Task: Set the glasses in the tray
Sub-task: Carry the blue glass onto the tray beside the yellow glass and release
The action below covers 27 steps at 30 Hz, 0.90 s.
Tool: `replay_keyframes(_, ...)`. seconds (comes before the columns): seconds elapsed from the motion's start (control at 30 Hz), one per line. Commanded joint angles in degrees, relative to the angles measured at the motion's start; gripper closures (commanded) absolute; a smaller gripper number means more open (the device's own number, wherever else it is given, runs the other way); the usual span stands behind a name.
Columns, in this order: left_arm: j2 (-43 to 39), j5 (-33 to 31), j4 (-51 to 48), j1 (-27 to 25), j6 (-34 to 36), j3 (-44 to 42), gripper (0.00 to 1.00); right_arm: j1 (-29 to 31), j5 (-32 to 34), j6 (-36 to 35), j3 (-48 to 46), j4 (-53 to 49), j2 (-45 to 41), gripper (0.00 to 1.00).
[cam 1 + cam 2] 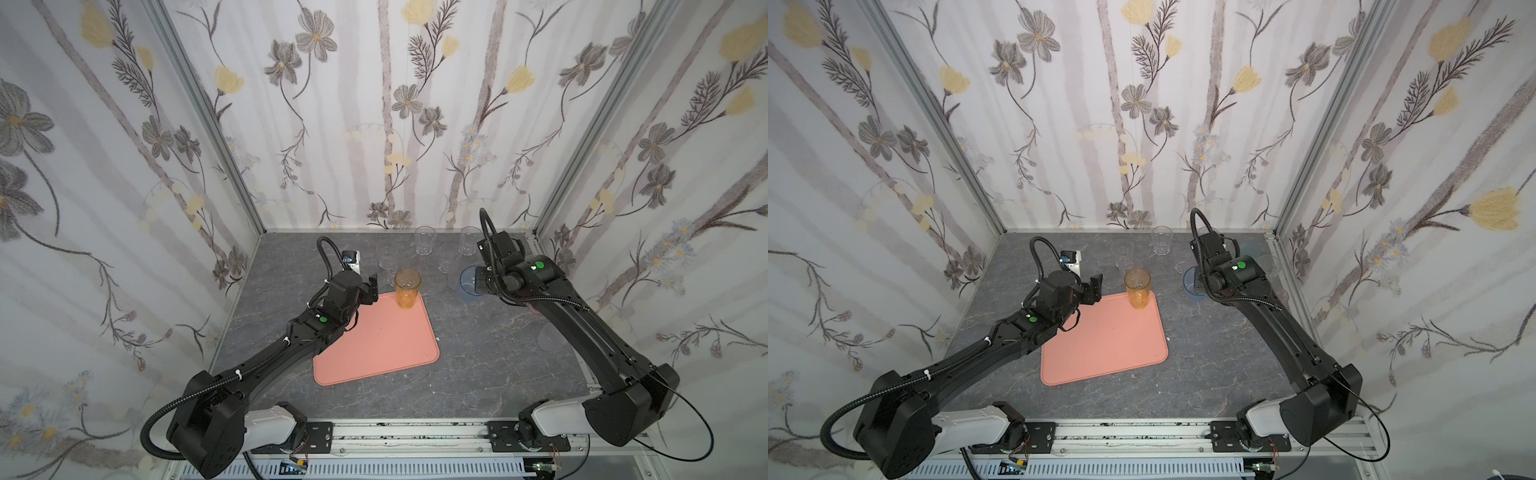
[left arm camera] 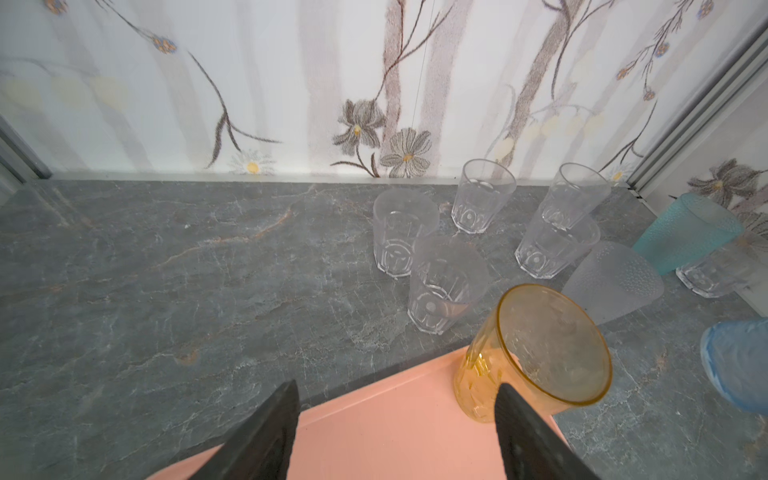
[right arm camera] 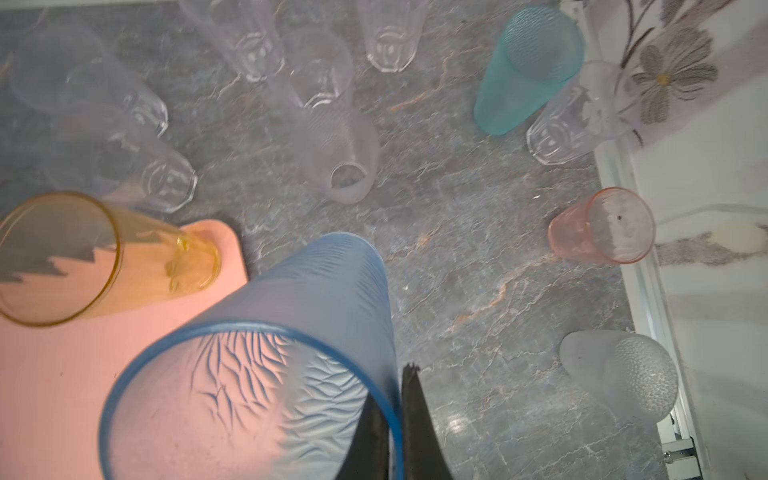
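Blue glass point(image 3: 291, 299) upright, rim clenched in my right gripper point(image 3: 395, 386); tray point(image 1: 374, 345) lies just left and nearer. My left gripper point(image 2: 397, 388) hangs released beside amber glass point(image 2: 532, 353).

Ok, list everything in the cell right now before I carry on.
tray: one, salmon-pink, middle of table
amber glass: one, amber, upright on tray's far right corner
blue glass: one, blue, just right of tray, rim in right gripper
teal glass: one, teal, far right corner
pink glass: one, orange-pink, by right wall
clear glasses: six, colourless, five beyond tray, one beside teal glass
frosted glasses: two, milky, one beyond tray, one by right wall
table: one, dark grey marbled, under everything
left gripper: one, black, open, empty, above tray's far left edge
right gripper: one, black, shut on blue glass's rim
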Motion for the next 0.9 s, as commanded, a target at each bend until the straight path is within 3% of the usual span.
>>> replay_keyframes(0.0,0.12,1.81,0.09,0.13,-5.08,-0.73,0.24,3.61,-1.26,2.11,-0.98,-1.53,0.52,1.0)
replay_keyframes(0.17,2.08,2.3,0.94,0.14,-8.19,-2.43,0.24,11.0,-4.98,4.91,-3.23,1.5,1.84,1.0)
replay_keyframes(0.33,3.05,3.23,2.3,0.19,-10.08,-2.98,0.24,15.48,-7.0,6.49,-2.39,4.59,8.6,1.0)
replay_keyframes(0.87,0.59,3.09,7.29,0.4,-8.57,-9.27,0.24,16.58,-5.46,2.59,2.92,6.23,19.32,1.0)
